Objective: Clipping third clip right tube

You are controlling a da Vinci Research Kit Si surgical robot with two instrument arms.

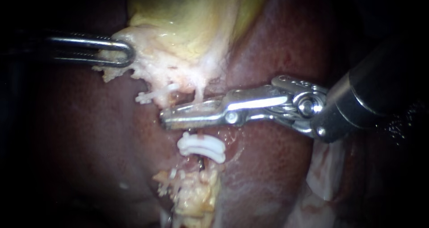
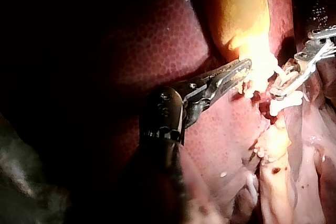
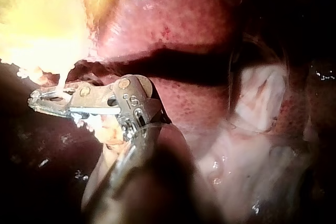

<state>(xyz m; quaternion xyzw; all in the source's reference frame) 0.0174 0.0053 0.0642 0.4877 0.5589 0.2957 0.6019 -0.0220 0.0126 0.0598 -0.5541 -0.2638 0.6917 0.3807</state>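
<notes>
Endoscope view, right instrument [image 1: 167, 120] on tube [image 1: 199, 93], clips [image 1: 201, 148] below, gallbladder [image 1: 187, 27] above

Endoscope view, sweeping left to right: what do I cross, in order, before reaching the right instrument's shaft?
Left instrument → right instrument's tip → tube running down through that tip.

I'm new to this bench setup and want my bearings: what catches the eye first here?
The silver jaws of the right instrument lie at centre, shut on a thin pale tube. Just below lie curved white plastic clips. Up left, the left instrument grips pale ragged tissue under the yellow gallbladder.
</notes>
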